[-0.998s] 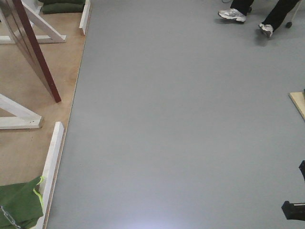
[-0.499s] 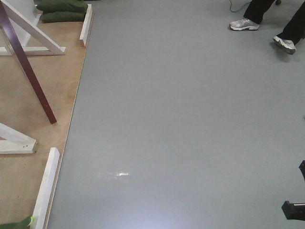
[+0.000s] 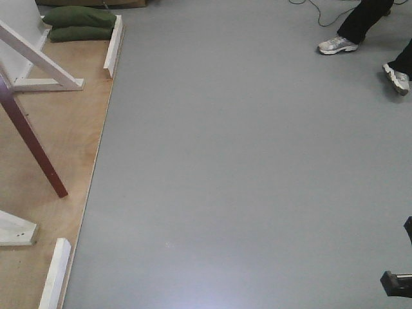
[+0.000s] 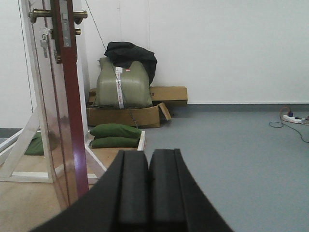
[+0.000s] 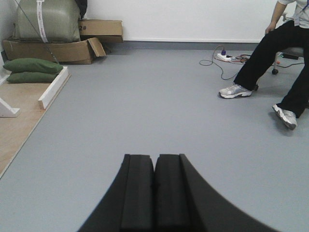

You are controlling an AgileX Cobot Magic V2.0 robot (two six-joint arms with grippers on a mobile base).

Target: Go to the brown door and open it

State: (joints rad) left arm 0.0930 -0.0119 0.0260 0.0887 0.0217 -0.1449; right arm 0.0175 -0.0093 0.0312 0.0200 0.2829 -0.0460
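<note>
Pads [image 4: 134,188] of the left gripper [image 4: 148,157] are pressed flat together with nothing between them, and the right gripper [image 5: 154,160] is closed the same way, empty. Just ahead of the left gripper and to its left stands the tall, glossy reddish-brown wooden door [image 4: 70,121]. It is turned edge-on to that camera and is apart from the gripper. High above the gripper on that edge sits a narrow silver latch plate [image 4: 64,26], with a brass handle [image 4: 39,15] sticking out to either side. The door stands beside a white-painted wooden frame [image 3: 40,56] braced by slanted struts, all on a pale plywood platform [image 3: 71,135]. In the front view the door's upright edge runs diagonally across that platform.

Farther ahead of the left gripper, two dark green sandbags [image 4: 115,136] lie stacked at the platform's far end. Beyond them, by the white wall, is an open tan cardboard box [image 4: 123,117] with an olive-green strapped bundle [image 4: 121,87] rising above it and a black bag [image 4: 131,50] at the bundle's top.

Well ahead of the right gripper and to its right, a seated person in black trousers [image 5: 263,53] and grey-white sneakers [image 5: 235,91] rests both feet on the smooth grey floor [image 5: 145,106]. A white power strip [image 5: 224,57] with trailing cables lies on the floor beyond the nearer shoe.
</note>
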